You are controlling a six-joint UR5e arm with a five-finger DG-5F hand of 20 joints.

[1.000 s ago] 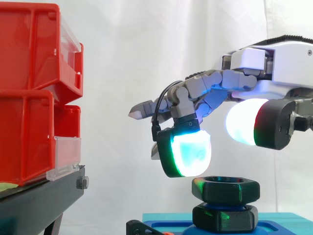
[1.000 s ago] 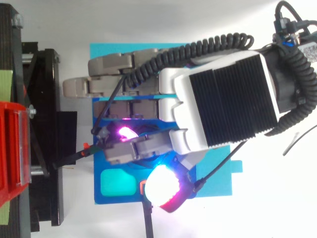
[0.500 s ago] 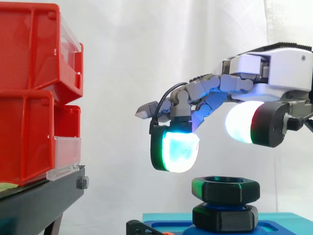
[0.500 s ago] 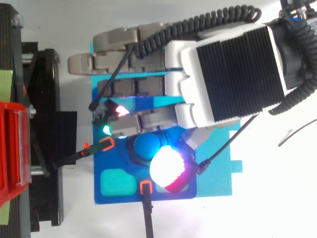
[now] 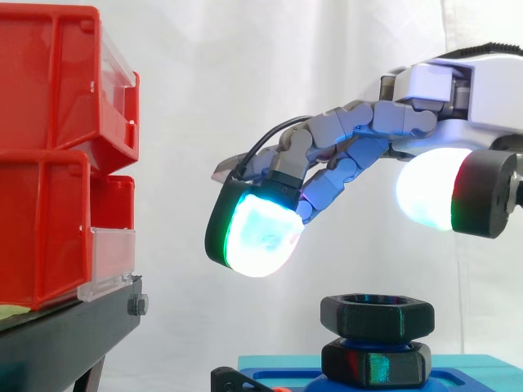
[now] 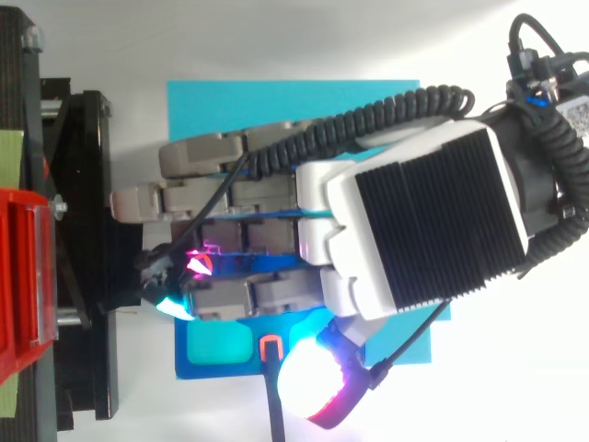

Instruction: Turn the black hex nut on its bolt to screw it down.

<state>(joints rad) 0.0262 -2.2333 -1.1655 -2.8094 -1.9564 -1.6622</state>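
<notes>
A: From above, can you see the black hex nut [image 5: 376, 316]?
B: No, the hand [image 6: 405, 221] covers it there. From the side its bolt is, I think, hidden inside the nut.
A: And the lower nut [image 5: 376, 363]?
B: The bottom edge cuts it, and the blue plate [image 5: 474, 371] too. The red bins [image 5: 49, 155] are cut by the left edge.

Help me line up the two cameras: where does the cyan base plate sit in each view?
Side view: the cyan base plate lies along the bottom edge, right of centre, below the hand.
Top view: the plate lies in the middle, partly under the hand.
Shared landmark: the red bins, at the left edge in both views.
</notes>
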